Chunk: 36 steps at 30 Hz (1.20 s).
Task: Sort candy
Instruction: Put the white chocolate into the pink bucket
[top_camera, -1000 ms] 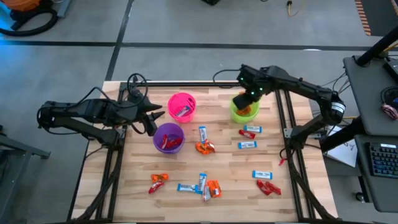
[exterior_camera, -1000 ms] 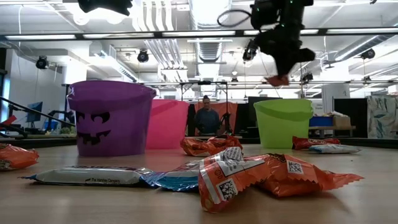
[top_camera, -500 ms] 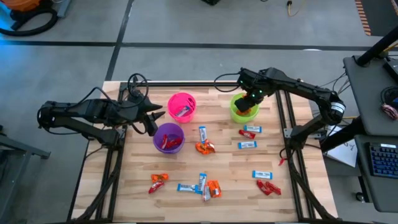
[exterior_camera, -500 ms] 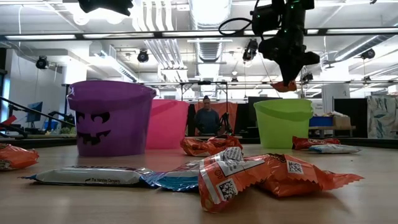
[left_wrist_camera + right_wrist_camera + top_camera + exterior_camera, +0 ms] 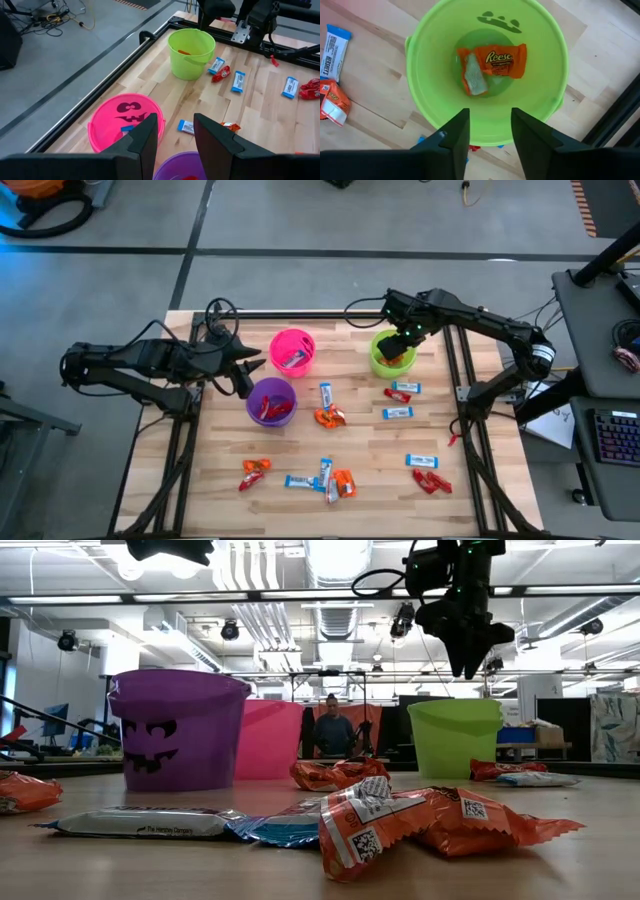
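The right gripper point(image 5: 402, 340) hangs directly over the green cup point(image 5: 392, 356) near the surface's far right corner; its fingers stand apart and empty, where half a second ago they pinched an orange candy above the rim; that orange candy point(image 5: 501, 58) now lies at the bottom of the cup, so one drop-off looks complete. The left gripper point(image 5: 240, 366) waits at the left edge, just beside the purple cup point(image 5: 271, 401) and near the pink cup point(image 5: 292, 350); its fingers are parted with nothing between them, unchanged over the last second.

Much candy remains loose on the surface: a blue-and-white bar point(image 5: 326, 394) and an orange piece point(image 5: 329, 418) at the middle; a red piece point(image 5: 398, 395) and two blue bars near the green cup; more of all three kinds along the near edge, among them a red piece point(image 5: 432, 481) toward the near right corner; sorting seems well short of finished, and the freed right gripper is likely due for another pick.
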Tool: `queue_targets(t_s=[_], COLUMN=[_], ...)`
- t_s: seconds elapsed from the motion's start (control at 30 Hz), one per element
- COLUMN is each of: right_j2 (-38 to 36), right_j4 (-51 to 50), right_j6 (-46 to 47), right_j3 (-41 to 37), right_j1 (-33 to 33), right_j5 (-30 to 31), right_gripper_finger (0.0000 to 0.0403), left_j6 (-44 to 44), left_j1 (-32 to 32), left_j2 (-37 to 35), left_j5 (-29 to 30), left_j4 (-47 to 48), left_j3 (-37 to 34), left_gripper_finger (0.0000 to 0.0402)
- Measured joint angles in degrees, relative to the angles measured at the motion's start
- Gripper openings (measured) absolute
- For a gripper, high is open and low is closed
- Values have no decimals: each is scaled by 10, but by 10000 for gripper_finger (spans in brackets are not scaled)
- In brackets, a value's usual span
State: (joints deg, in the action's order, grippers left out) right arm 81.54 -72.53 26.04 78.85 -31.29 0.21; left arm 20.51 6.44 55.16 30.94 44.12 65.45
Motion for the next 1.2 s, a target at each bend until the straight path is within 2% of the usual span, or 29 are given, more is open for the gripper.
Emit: queue_targets(t_s=[0.27,0.37,0.47,0.53,0.8,0.9,1.03,1.2], right_j2=[-4,-5,-8,-11,-8,-5,-5,-6], right_j4=[-35,-49,-51,-51,-49,-39,5,76], right_j6=[6,-2,-63,-106,-231,-268,-295,-297], right_j3=[40,70,87,90,82,71,41,-17], right_j1=[1,8,29,56,188,230,266,289], right_j5=[-16,-67,-154,-179,-181,-159,-128,-120], right_gripper_finger=[149,145,144,144,147,152,156,152], left_j6=[10,10,10,10,10,10,10,10], left_j1=[0,0,0,0,0,0,0,0], left_j2=[0,0,0,0,0,0,0,0], left_j5=[0,0,0,0,0,0,0,0], left_j4=[0,0,0,0,0,0,4,7], left_j3=[0,0,0,0,0,0,0,0], left_gripper_finger=[111,111,111,111,111,111,111,111])
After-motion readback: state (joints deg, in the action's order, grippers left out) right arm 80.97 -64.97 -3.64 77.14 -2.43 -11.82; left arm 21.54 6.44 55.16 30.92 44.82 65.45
